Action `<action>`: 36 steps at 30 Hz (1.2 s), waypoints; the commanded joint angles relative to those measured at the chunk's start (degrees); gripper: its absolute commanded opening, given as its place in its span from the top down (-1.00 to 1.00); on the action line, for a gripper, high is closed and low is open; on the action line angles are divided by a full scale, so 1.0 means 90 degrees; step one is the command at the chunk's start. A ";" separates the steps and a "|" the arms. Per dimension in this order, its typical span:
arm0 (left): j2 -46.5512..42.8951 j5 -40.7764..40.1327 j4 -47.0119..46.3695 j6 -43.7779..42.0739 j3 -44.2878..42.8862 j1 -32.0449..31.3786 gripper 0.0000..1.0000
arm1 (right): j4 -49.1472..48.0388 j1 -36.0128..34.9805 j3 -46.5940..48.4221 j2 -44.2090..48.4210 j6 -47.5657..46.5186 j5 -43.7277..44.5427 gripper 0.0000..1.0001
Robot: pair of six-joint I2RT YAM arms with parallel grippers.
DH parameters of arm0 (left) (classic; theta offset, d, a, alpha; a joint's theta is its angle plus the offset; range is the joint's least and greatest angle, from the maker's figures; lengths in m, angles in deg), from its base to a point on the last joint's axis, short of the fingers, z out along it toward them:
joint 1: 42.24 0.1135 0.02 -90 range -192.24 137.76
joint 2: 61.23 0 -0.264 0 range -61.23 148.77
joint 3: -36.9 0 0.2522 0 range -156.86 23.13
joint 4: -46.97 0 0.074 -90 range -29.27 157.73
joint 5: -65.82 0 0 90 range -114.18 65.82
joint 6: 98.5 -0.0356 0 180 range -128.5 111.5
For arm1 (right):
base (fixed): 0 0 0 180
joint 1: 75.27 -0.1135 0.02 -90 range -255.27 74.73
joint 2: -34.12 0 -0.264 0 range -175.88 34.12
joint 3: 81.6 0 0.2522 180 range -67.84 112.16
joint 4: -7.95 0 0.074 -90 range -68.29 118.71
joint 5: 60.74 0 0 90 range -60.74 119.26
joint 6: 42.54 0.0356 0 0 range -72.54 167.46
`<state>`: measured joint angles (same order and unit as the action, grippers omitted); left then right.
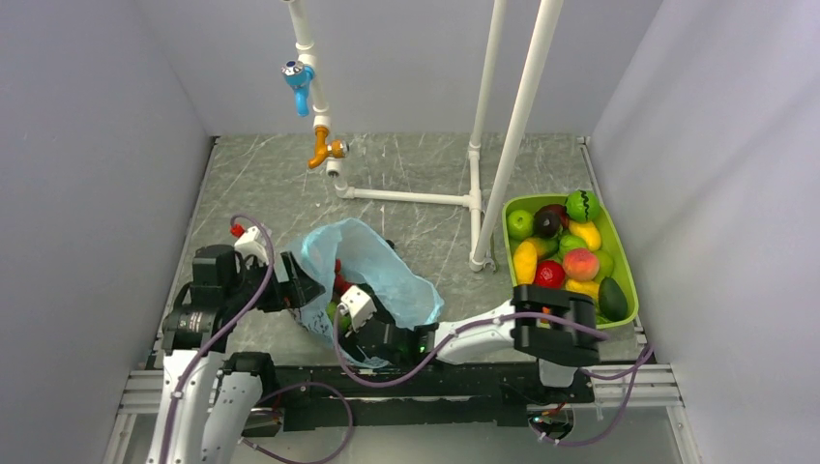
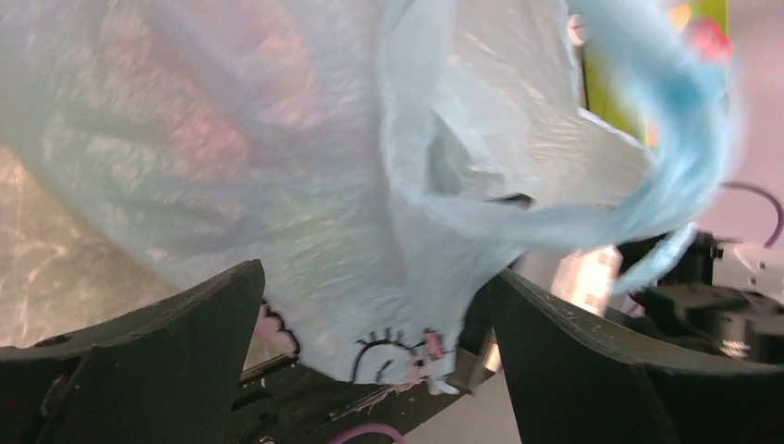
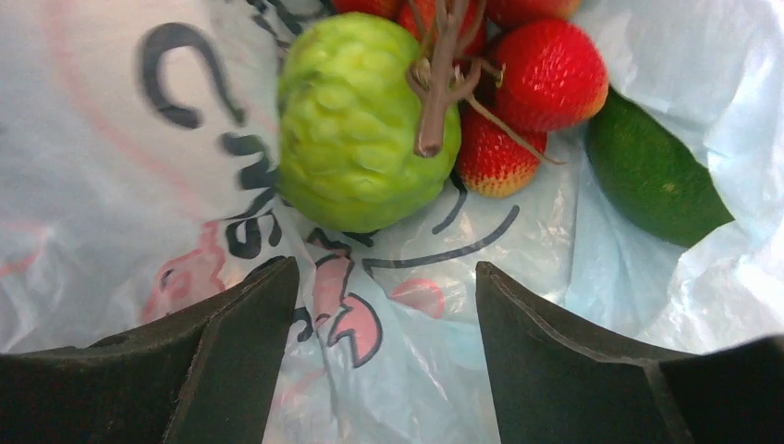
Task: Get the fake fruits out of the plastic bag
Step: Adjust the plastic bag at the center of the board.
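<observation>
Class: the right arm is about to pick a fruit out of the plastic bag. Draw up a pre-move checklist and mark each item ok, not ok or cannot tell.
1. Jaws of the right gripper apart, nothing between them: ok.
2. A fruit within its path: ok; the bumpy green fruit lies just beyond the fingertips.
3. That fruit free of its neighbours: not ok; the stem of the red berry bunch lies across it.
4. The left gripper pinching the plastic bag to steady it: not ok; its jaws stand wide, with the film loose between them.
5. Room in the green tray: cannot tell; it is already crowded with fruit.
</observation>
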<state>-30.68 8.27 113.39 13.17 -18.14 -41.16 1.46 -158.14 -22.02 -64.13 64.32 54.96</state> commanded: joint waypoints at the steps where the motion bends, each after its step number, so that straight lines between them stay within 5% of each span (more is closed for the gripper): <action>1: 0.0285 -0.1171 -0.0456 -0.0032 -0.0695 -0.1269 -0.98 | -0.0744 -0.0092 0.0048 -0.0520 0.0490 0.0723 -0.47; 6: 0.0795 -0.3355 -0.0164 0.0051 -0.1111 -0.2910 -0.99 | -0.0655 -0.0090 -0.0054 0.0079 0.0696 0.0755 -0.55; 11: 0.1340 -0.3564 -0.0549 0.0133 -0.0947 -0.3056 -0.95 | -0.0326 -0.0078 -0.0345 0.1045 0.0959 0.1109 -0.66; 19: 0.1086 -0.3794 -0.0628 0.0387 -0.0775 -0.3059 0.18 | -0.0466 -0.0065 -0.1128 0.1740 0.1816 0.1500 -0.49; 21: 0.0790 -0.3504 -0.0581 0.0418 -0.0686 -0.3057 0.04 | -0.0625 -0.0090 -0.1174 0.1606 0.1785 0.1209 -0.39; 24: 0.0276 -0.2432 -0.0656 0.0207 -0.0539 -0.3051 -0.56 | -0.0857 -0.0146 -0.1164 0.1363 0.1841 0.0855 -0.35; 27: -0.0153 -0.1469 -0.0780 -0.0011 -0.0558 -0.3058 -0.94 | -0.1040 -0.0117 -0.1265 0.1361 0.1920 0.0762 -0.37; 29: -0.0225 -0.1245 -0.0814 -0.0159 -0.0622 -0.3124 -0.99 | -0.1097 -0.0008 -0.1283 0.1461 0.1921 0.0650 -0.38; 32: -0.0020 -0.1866 -0.0893 -0.0250 -0.0712 -0.3727 -0.99 | -0.1118 0.0254 -0.1291 0.1657 0.2067 0.0330 -0.39; 36: 0.0842 -0.4722 -0.0717 -0.0206 -0.1127 -0.5707 -0.99 | -0.1109 0.0528 -0.1385 0.2051 0.2310 0.0091 -0.38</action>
<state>-29.52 -14.75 108.28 12.58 -23.96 -79.81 -4.51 -155.43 -33.54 -50.58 82.00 58.48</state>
